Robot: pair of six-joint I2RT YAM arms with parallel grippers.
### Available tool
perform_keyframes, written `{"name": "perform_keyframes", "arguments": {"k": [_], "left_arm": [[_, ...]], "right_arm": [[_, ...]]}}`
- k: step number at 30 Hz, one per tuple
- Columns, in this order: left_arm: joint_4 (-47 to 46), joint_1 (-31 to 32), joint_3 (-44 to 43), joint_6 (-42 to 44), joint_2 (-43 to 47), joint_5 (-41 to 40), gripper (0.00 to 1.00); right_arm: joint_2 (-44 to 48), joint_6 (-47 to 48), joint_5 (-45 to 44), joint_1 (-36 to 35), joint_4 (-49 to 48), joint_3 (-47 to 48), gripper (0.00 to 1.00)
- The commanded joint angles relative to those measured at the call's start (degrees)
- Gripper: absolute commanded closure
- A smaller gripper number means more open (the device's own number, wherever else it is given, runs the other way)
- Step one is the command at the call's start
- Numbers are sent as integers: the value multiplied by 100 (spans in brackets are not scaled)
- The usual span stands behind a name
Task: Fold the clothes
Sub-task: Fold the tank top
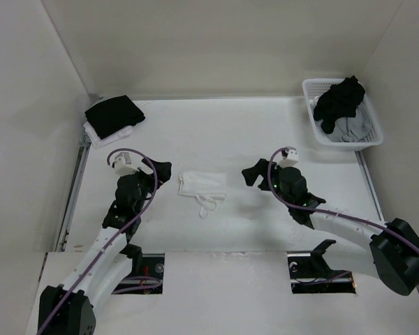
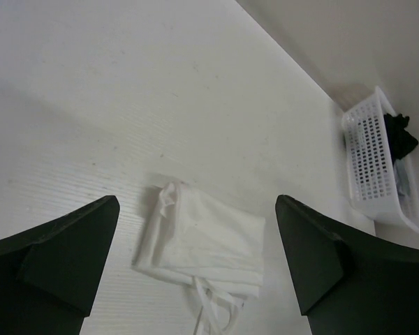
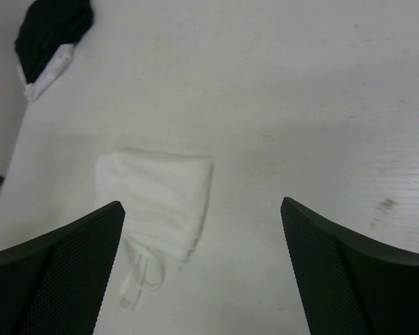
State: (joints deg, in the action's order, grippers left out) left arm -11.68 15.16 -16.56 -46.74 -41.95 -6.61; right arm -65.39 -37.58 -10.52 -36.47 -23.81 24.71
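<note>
- Far-left back corner of the table [image 1: 265, 132]: black folded garment [image 1: 114, 112] stacked on a white garment [image 1: 101, 134], well apart from both arms.
- Left gripper [image 1: 160, 171]: released, jaws spread wide, grasping nothing, poised above the table just left of the white camisole [image 1: 202, 184] and aimed toward it.
- Mid-table, between the two grippers: the camisole, lying flat as a small folded rectangle and touched by neither gripper, with thin straps [image 1: 208, 204] looped loose off its near edge.
- Right gripper [image 1: 253, 174]: likewise released, jaws wide apart and empty, near the camisole's right side and facing it.
- Far-right back corner: white lattice basket [image 1: 349, 144] holding a black crumpled garment [image 1: 339, 98] heaped over a grey garment [image 1: 355, 129].
</note>
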Motion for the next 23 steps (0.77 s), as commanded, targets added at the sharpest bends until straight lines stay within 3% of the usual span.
{"name": "perform_keyframes", "arguments": {"k": [1, 9, 23], "left_arm": [[684, -271, 74, 165, 371, -95, 0], [1203, -826, -32, 183, 452, -77, 0], [720, -448, -32, 499, 135, -112, 0]], "right_arm": [[79, 67, -512, 135, -809, -247, 0], [61, -65, -829, 373, -598, -300, 0], [-167, -74, -732, 399, -572, -221, 0]]}}
